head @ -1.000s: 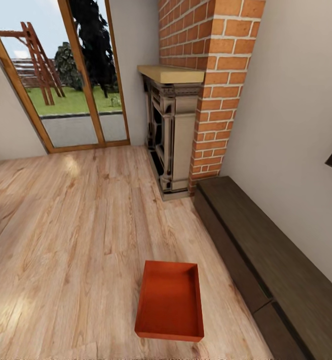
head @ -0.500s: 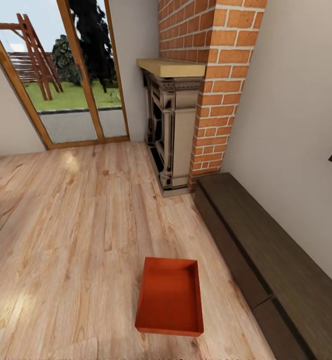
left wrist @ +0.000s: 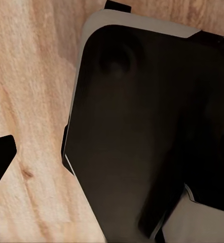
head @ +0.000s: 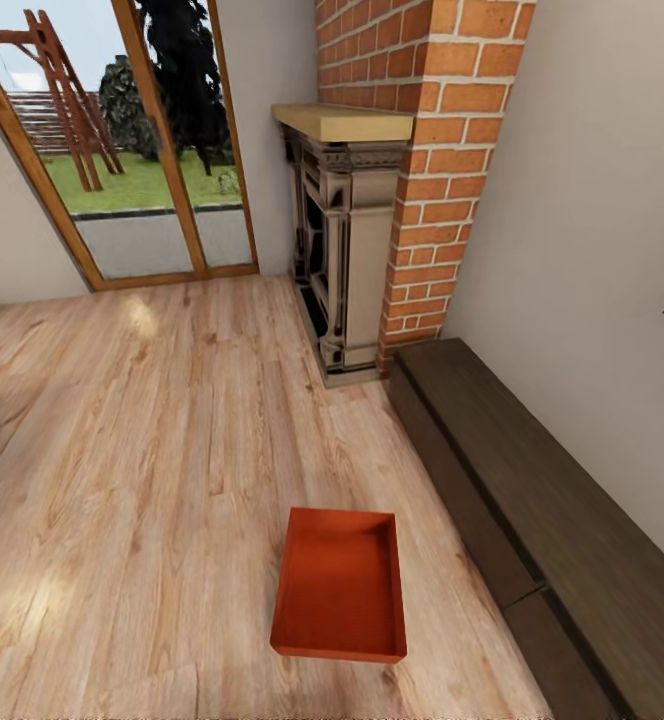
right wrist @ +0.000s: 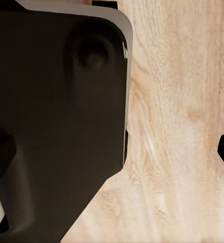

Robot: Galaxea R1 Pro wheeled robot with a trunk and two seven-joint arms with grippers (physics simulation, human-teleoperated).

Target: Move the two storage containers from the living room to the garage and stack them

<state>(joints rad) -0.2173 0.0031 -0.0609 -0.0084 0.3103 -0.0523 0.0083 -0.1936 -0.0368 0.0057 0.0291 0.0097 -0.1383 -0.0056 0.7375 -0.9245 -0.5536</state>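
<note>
One storage container [head: 339, 585], orange-red and open-topped, sits flat on the light wood-plank floor [head: 152, 430] of the living room, in the near part of the head view, with nothing inside it. It lies just beside the long dark low cabinet [head: 532, 500] that runs along the right-hand wall, but apart from it. Farther along the same wall stands the brick fireplace [head: 372, 200] with its pale mantel shelf, and to its left a wood-framed glass door [head: 142, 150] looks out on grass and a tree.

Both wrist views look down on wood planks past a large dark body, probably part of the robot itself. Neither claw's fingers can be made out, so I cannot tell whether either is apart or together.
</note>
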